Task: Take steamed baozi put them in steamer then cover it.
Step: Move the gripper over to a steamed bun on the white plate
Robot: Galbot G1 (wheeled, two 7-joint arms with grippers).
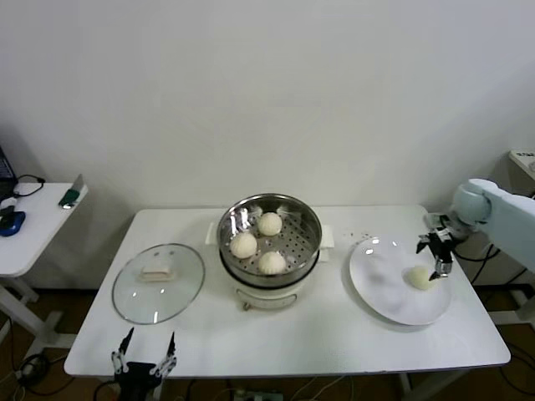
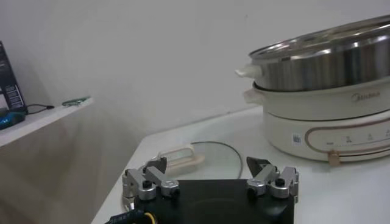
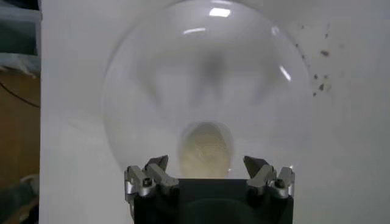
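Parked at six o'clock: left gripper [image 1: 144,361], jaws apart. At three o'clock, right gripper [image 1: 437,254], jaws spread, above smooth cream-white bun [image 1: 419,277] on flat white plate [image 1: 380,292]. Three more inside round shiny steel steamer [image 1: 269,239]; "Midea" faintly legible on base.

Steamer [image 1: 269,242] centre (three baozi [image 1: 270,223] inside), cover [image 1: 159,281] left, plate [image 1: 380,288] right.

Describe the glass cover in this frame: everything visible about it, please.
The cover is a round, clear glass lid with a thin metal rim and a cream rectangular handle at its centre. It lies flat, handle up, on the white table to the left of the steamer, apart from it and not on the pot. Nothing grips or touches it; the left tool hangs open at the table's near edge, short of the lid.
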